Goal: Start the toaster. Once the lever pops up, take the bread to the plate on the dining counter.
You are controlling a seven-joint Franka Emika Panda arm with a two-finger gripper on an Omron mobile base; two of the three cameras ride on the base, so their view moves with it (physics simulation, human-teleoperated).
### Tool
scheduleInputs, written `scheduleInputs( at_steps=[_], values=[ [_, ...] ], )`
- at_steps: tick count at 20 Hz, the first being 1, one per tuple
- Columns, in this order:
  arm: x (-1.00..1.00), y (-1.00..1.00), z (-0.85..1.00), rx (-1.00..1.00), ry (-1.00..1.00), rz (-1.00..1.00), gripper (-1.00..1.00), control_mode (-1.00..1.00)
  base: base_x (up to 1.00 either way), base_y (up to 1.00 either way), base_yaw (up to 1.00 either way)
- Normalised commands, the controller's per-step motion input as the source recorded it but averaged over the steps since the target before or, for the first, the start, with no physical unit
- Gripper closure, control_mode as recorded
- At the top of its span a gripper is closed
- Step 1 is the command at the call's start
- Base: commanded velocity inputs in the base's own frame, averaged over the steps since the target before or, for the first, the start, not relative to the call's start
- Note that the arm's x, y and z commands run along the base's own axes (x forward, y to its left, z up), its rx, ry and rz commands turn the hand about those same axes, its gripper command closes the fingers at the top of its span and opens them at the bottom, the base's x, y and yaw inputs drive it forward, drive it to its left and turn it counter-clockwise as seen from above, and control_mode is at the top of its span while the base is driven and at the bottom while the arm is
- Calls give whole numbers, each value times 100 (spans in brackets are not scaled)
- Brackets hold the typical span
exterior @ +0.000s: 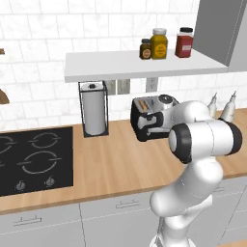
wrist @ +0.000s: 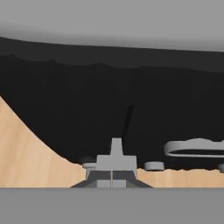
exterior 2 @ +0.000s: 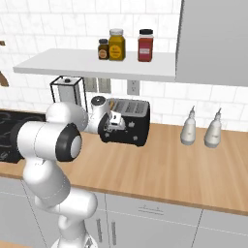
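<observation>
The toaster (exterior: 147,118) stands on the wooden bench (exterior: 111,164) against the tiled wall, under the shelf and just right of the paper-towel roll (exterior: 93,115), with the hob (exterior: 34,161) further off on that side. Its long axis runs along the wall, its slotted top faces up, and its control face is turned out toward the robot.

The pincer (wrist: 112,177) is pressed up against that front face, its tips together with nothing between them. In the hand view the black wall of the toaster fills the field straight ahead of the tips; a thin vertical slot, judged to be the lever track, rises directly above them, and a grey lever-like handle (wrist: 194,147) lies off to one side, low on the same face.

The coming move is judged to turn on that offset: the lever has to be met from above and pushed down along the upright slot, so the pincer's line should match it.

Bread sits in the slots.
</observation>
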Motion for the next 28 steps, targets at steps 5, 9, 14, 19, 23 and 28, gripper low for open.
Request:
scheduleInputs(
  at_steps=[5, 9, 14, 19, 23, 28],
  values=[
    [0, 0, -23, 0, 0, 0, 100, -100, 0, 0, 0],
    [3, 0, -29, 0, 1, 0, 100, -100, 0, 0, 0],
    [6, 0, -41, -1, 3, 0, 100, -100, 0, 0, 0],
    [0, 0, -27, 0, 1, 0, 100, -100, 0, 0, 0],
    [-15, 0, -1, 0, -10, 0, 100, -100, 0, 0, 0],
    [-35, 0, 31, 0, -13, 0, 100, -100, 0, 0, 0]
  ],
)
